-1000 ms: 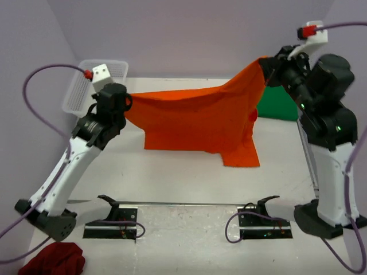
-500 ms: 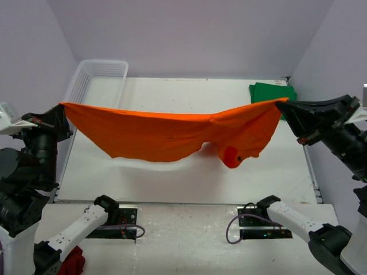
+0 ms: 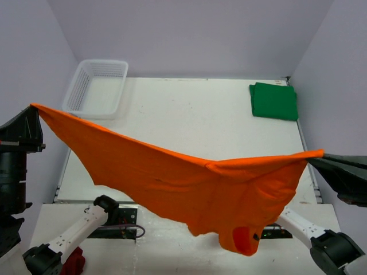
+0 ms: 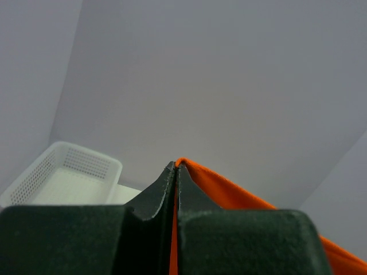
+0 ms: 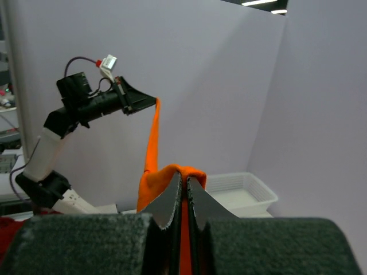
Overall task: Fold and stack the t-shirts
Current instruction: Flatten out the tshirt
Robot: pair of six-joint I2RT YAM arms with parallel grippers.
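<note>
Hanging slack above the white table's (image 3: 189,114) near edge: bright orange short-sleeved cloth shirt (image 3: 189,189), judged light, soft, floppy, pinched at opposite ends by left gripper (image 4: 175,167) and right gripper (image 5: 183,176); edges suit gripping.

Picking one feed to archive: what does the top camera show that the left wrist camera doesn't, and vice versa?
Top only: the folded green shirt on the table, the right gripper, the orange shirt sagging full-span. Left wrist only: the left gripper close up, shut on the shirt's corner. Both: orange cloth, the white basket.
</note>
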